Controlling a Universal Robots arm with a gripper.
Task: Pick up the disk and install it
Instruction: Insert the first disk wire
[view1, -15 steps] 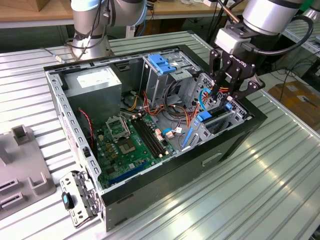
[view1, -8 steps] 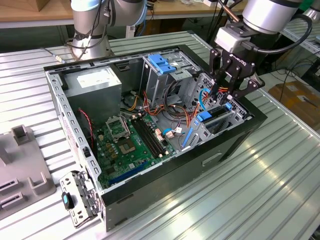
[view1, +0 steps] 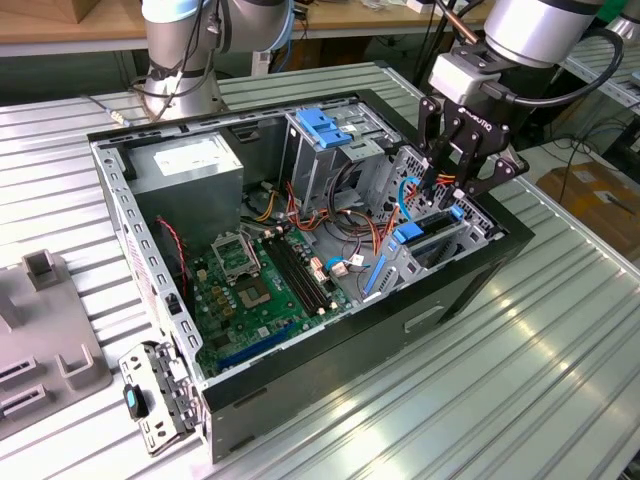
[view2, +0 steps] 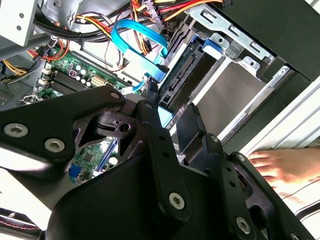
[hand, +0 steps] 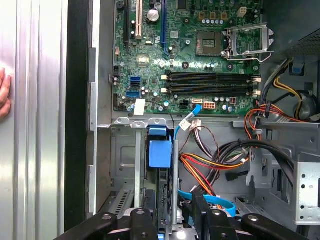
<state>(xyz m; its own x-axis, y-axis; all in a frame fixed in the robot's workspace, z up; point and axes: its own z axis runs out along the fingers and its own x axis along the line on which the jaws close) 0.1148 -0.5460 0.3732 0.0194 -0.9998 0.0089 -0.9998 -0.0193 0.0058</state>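
The disk (view1: 430, 236) stands on edge in the drive bay at the front corner of the open computer case (view1: 330, 350), on the exterior view's right. Its light-blue carrier rail (hand: 160, 152) shows along the upper edge, and its dark connector end (view2: 184, 72) faces the cables. My gripper (view1: 452, 195) hangs directly over the bay with one finger on each side of the disk's upper edge. In the first wrist view a gap with a blue cable shows between the disk and one finger (hand: 199, 210), so the gripper (hand: 175, 210) is open around the disk.
A metal drive cage with a blue latch (view1: 325, 125), the power supply (view1: 190, 165) and the motherboard (view1: 255, 280) fill the case; cable bundles (hand: 220, 165) lie beside the bay. A person's hand (view2: 280, 167) rests on the ribbed table by the case. A grey fixture (view1: 40, 330) sits at the exterior view's left.
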